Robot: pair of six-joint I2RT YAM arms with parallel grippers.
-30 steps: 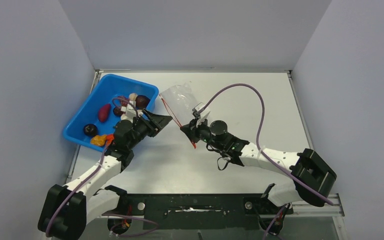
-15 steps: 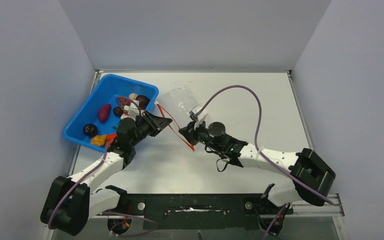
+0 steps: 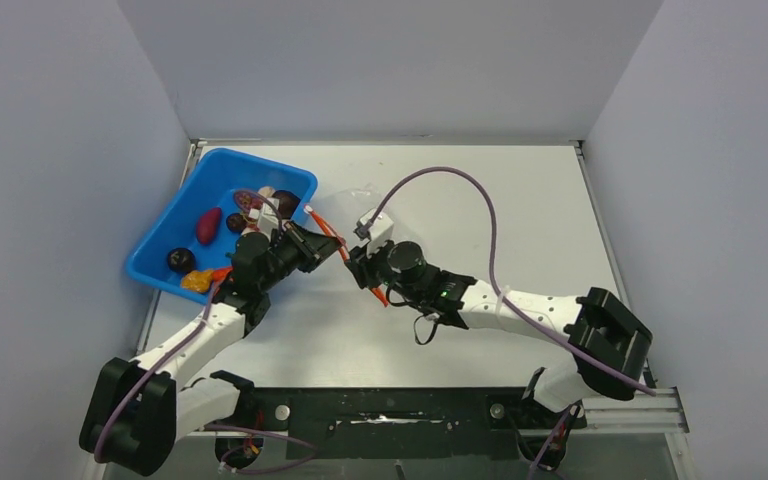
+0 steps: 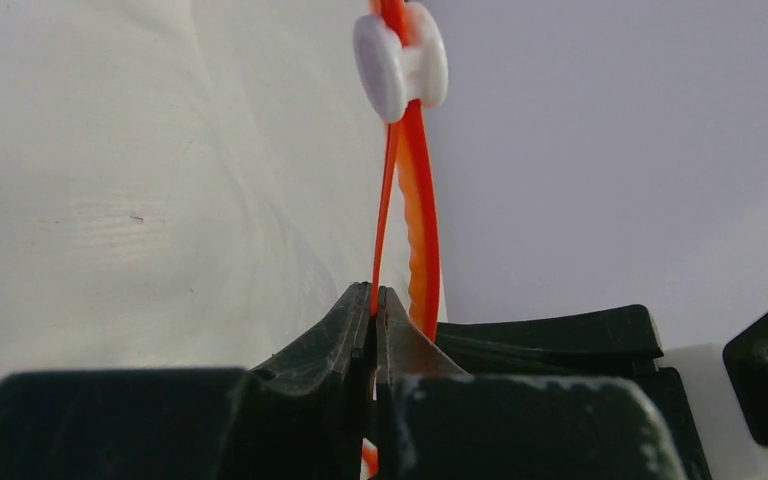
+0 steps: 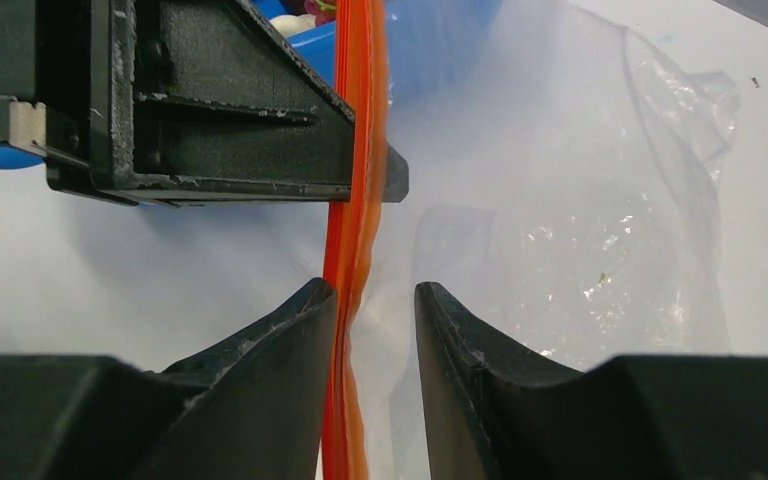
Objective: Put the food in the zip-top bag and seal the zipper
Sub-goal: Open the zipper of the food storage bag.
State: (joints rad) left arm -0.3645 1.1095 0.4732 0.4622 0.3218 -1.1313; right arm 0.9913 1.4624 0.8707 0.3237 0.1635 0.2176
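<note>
The zip-top bag (image 5: pixel 580 230) lies clear and crumpled on the white table, mostly hidden in the top view behind the right wrist. Its zipper (image 3: pixel 326 226) is a red strip running from beside the bin towards the right arm, with a white slider (image 4: pixel 400 60) at the end by the bin. My left gripper (image 4: pixel 375 292) is shut on one lip of the zipper (image 4: pixel 415 200). My right gripper (image 5: pixel 375 290) is open, and the zipper (image 5: pixel 355 220) runs between its fingers against the left one. The food (image 3: pixel 207 224) sits in the blue bin.
The blue bin (image 3: pixel 180 205) stands at the table's left rear, right behind my left gripper (image 3: pixel 330 243), holding several toy pieces, among them a dark one (image 3: pixel 181 260) and an orange one (image 3: pixel 196 281). Grey walls close the table on three sides.
My left gripper has closed on the zipper strip. My right gripper, shut on the strip before, has opened. The right arm and the bag mouth have shifted only slightly left towards the bin.
</note>
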